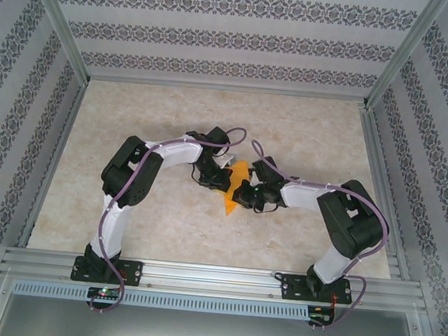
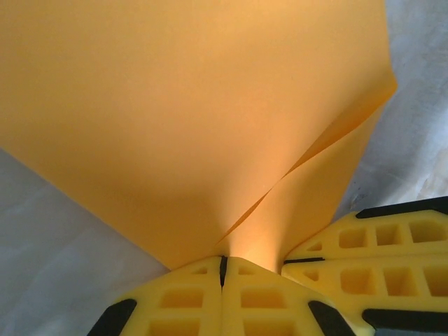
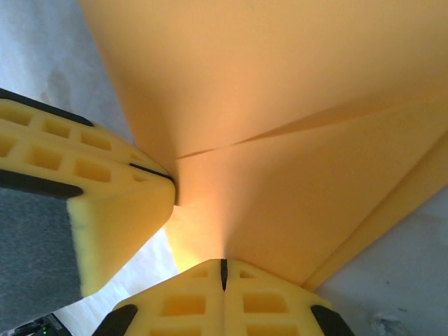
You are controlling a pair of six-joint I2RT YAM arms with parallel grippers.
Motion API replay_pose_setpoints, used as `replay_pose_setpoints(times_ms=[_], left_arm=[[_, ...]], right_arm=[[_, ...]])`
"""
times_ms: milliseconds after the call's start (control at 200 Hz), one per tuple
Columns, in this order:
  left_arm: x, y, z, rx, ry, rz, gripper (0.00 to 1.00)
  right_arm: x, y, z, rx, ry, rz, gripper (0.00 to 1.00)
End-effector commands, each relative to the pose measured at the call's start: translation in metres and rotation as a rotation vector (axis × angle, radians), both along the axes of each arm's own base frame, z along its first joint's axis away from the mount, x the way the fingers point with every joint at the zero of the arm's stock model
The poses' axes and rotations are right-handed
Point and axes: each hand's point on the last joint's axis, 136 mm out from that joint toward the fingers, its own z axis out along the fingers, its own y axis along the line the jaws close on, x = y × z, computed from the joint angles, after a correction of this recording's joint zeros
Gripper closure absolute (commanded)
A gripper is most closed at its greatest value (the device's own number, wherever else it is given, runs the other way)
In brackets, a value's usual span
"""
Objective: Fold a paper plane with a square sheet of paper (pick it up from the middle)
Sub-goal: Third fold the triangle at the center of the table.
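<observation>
My left gripper (image 2: pixel 224 264) is pressed together on the lower tip of the thin, partly folded orange paper sheet (image 2: pixel 196 126). My right gripper (image 3: pixel 224 267) pinches the same tip just beside it, our yellow foam fingers (image 2: pixel 182 301) almost touching. The sheet sits between my two wrists at the middle of the pale marbled table (image 1: pixel 133 127), its layers fanning away from the pinch. I judge both grips share one spot so the overlapping flaps cannot slide while a crease is set. Pulling apart could tear it.
</observation>
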Motion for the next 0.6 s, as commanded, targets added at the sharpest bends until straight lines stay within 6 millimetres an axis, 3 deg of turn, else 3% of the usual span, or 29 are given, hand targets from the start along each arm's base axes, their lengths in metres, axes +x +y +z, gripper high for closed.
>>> replay_pose_setpoints(times_ms=[0,595], left_arm=[[-0.035,0.060,-0.089,0.337,0.109,-0.026,0.97],[-0.037,0.061,-0.094,0.342,0.123,-0.028,0.97]], right_arm=[[-0.011,0.001,0.000,0.010,0.018,0.003,1.00],[-0.020,0.018,0.010,0.064,-0.003,0.026,1.00]])
